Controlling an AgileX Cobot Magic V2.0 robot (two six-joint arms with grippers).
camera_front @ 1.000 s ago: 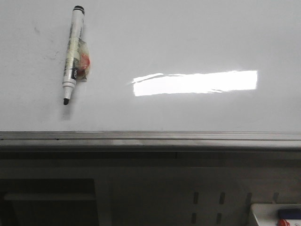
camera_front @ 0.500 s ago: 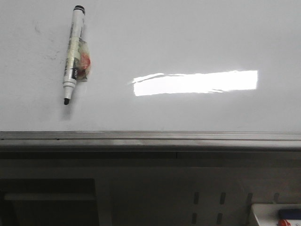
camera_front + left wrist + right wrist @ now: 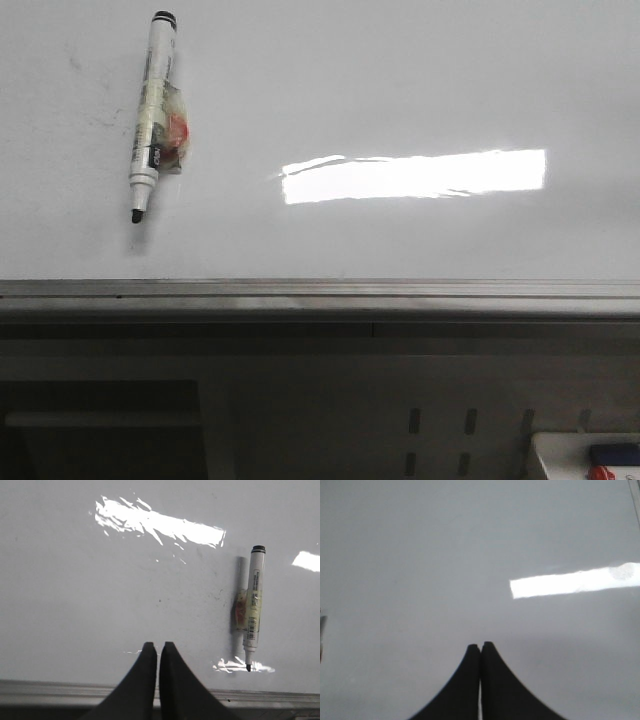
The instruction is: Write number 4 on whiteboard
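Note:
The whiteboard is glossy white with faint smudges; no number 4 shows on it in any view. A white marker lies flat on it at the left, uncapped, its black tip pointing toward the grey edge rail, with a taped orange patch on its barrel. My left gripper is shut and holds nothing, hovering over the board near the rail, a short way from the marker. My right gripper is shut and empty over bare board.
A bright rectangular light glare lies across the board's middle. Below the rail is a dark frame with slots. A small white tray with blue and red items sits at the lower right corner.
The marker sits a few pixels further left in the front view; nothing else has visibly changed.

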